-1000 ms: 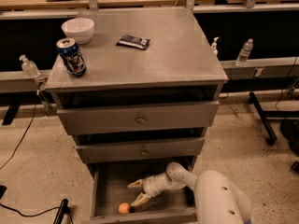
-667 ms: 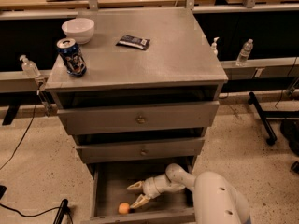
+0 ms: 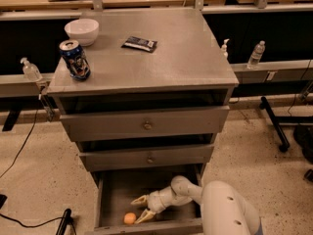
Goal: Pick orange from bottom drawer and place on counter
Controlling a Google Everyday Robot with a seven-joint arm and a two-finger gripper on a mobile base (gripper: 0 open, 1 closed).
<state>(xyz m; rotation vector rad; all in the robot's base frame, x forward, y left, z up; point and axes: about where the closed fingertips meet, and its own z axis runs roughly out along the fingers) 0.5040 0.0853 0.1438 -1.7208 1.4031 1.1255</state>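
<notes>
One orange [image 3: 129, 218] (small, round, smooth-skinned, bright against the grey wood) lay on the floor of the open bottom drawer [image 3: 120, 190], near its front left. The gripper [image 3: 139, 209] was down inside the drawer, just right of the fruit, its fingers [image 3: 137, 200] apart and pointing left, the lower one beside the orange; contact could not be told. Step in hand, by judgement: the reach, grasp not yet made. The next move would call for a short shift left to bracket the fruit and a gentle close — a ball rolls — then a lift to the grey desk [image 3: 166, 62], which bore a soda can [image 3: 75, 59], white bowl [image 3: 81, 31] and dark packet [image 3: 140, 43].
</notes>
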